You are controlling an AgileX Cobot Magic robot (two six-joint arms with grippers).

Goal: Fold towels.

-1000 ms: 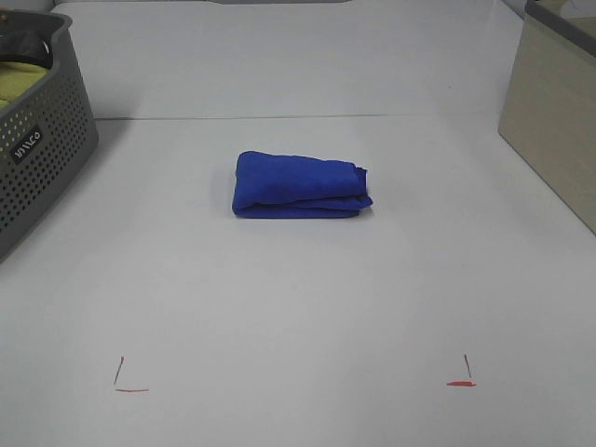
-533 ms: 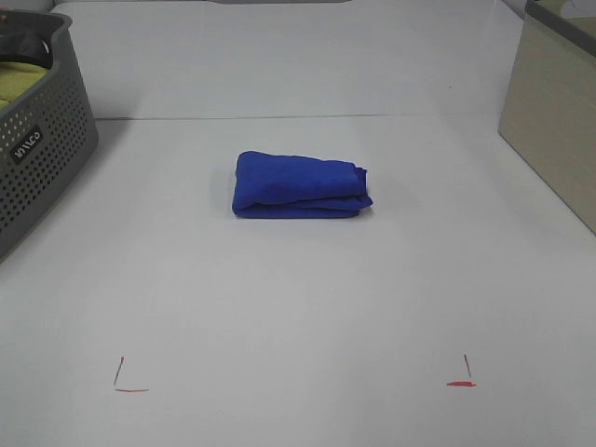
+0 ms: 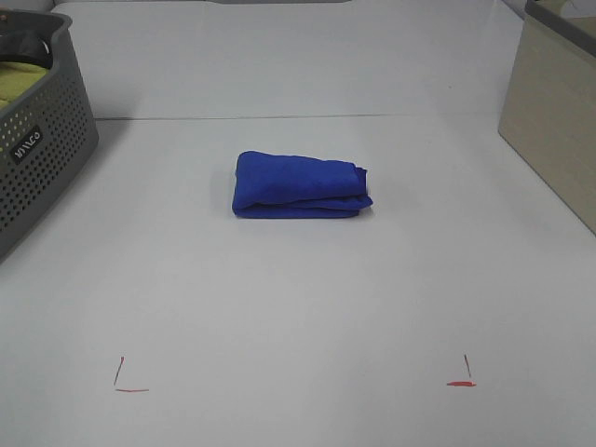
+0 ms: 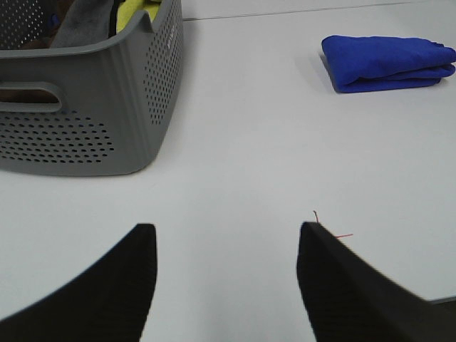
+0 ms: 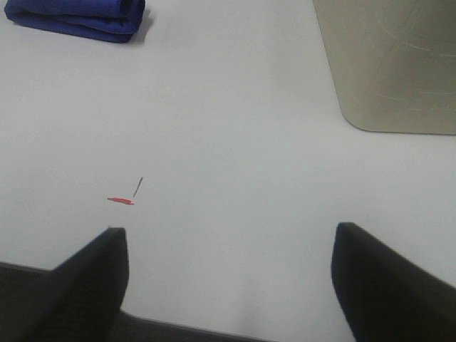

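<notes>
The left gripper (image 4: 221, 285) hangs over the near edge of the white bench (image 3: 298, 298) with its two dark fingers (image 4: 117, 285) spread wide and nothing between them. Just ahead of it lies a small red corner mark (image 4: 329, 226) drawn on the bench, and ahead and off to its outer side stands a grey perforated plastic laundry basket (image 4: 85, 121) holding a yellow-green cloth (image 4: 135, 10) and some grey fabric. The right gripper (image 5: 228, 285) likewise hovers at the near edge, fingers (image 5: 85, 278) wide apart and empty, with a second red corner mark (image 5: 122, 199) on the bench just in front of it and a beige rounded-corner bin (image 5: 392, 64) ahead on its outer side. Well apart from both grippers, out ahead of them and roughly midway between, the deep royal-blue soft towel (image 3: 300, 185) lies on the bench as a compact folded bundle, its layers stacked with the rounded fold edges showing at one end. It touches nothing but the bench.
</notes>
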